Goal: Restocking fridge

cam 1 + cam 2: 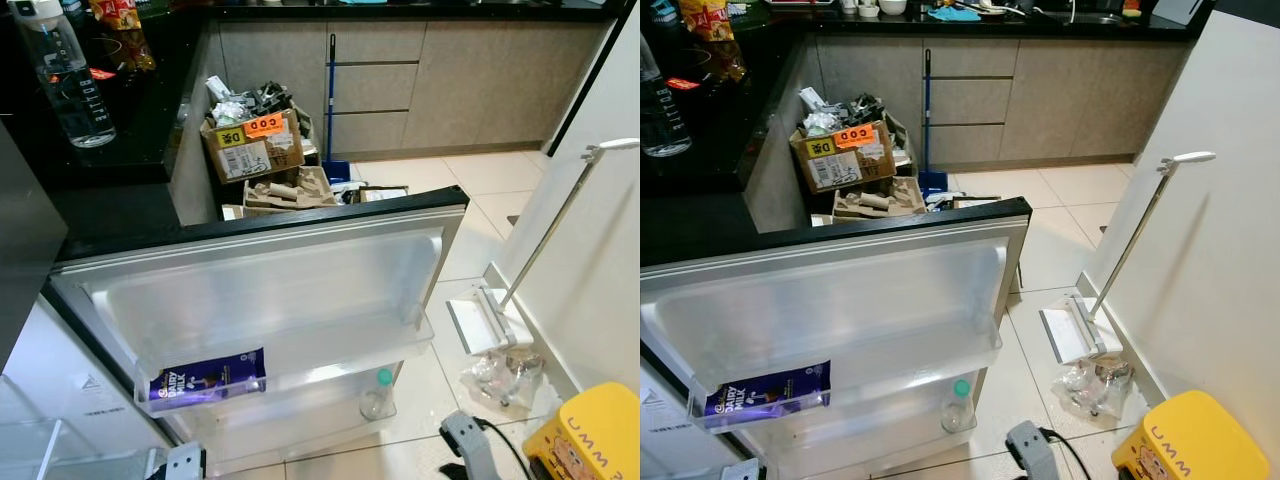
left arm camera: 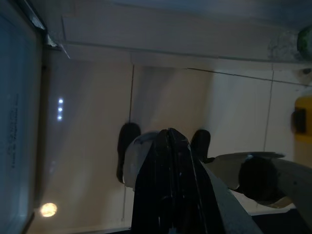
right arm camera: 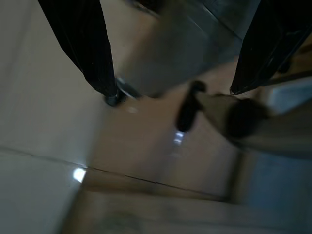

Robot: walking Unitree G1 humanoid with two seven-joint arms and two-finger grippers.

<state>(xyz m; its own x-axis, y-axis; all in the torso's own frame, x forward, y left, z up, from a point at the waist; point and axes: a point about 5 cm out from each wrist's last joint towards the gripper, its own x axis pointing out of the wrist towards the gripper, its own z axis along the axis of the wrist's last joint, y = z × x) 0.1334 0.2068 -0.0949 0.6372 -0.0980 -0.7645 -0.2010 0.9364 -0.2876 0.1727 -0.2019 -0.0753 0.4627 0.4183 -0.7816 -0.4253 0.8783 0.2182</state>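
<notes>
While right tool (image 3: 168,63) gapes, left tool (image 2: 168,141) pinches closed.

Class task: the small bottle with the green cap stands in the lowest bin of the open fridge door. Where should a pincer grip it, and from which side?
Likely best: grip the bottle just below its green cap, coming down from above. It stands upright, and the bin's clear front wall covers its lower body, so only the top looks free. The right pincer, open, hangs over the floor.
</notes>
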